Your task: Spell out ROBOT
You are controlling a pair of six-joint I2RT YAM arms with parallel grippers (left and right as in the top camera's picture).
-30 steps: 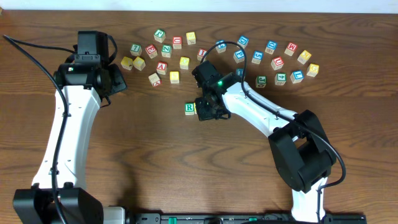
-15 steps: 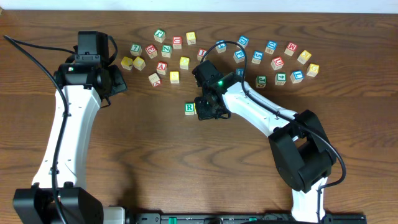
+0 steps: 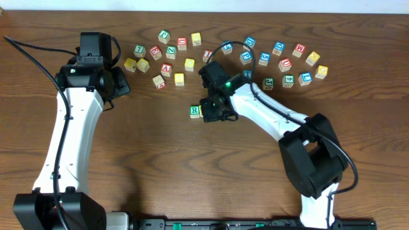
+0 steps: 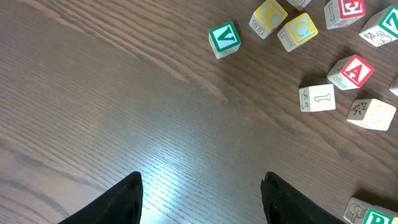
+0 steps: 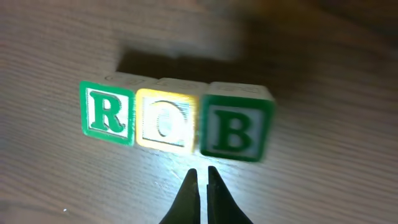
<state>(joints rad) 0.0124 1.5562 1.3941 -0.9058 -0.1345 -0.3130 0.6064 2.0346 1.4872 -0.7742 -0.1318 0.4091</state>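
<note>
**R, O, B in a row; right gripper closed just beside them**

Overhead: The table (image 3: 160,166) is dark wood. The loose letter blocks (image 3: 192,64) are strewn in a band along its far side. The R block (image 3: 195,111) sits nearer the middle, green-framed and face up. The right gripper (image 3: 209,112) is directly beside it and covers whatever lies next in the row. The left gripper (image 3: 119,84) is well apart, at the left end of the band. Neither pair of jaws can be read from here.

Left wrist: The left gripper (image 4: 202,190) is over bare wood with its two dark fingers (image 4: 124,199) spread wide and nothing between them. At the far edge are a green V block (image 4: 224,38), two yellow blocks (image 4: 297,30), a red A block (image 4: 353,70) and a block marked 1 (image 4: 317,98).

Right wrist: Three blocks touch side to side in one line: the R block (image 5: 107,113), the yellow O block (image 5: 166,122) and the green B block (image 5: 236,129). The B is blurred. The right gripper (image 5: 200,177) has its fingertips pressed together, holding nothing, just short of the O–B seam.
</note>
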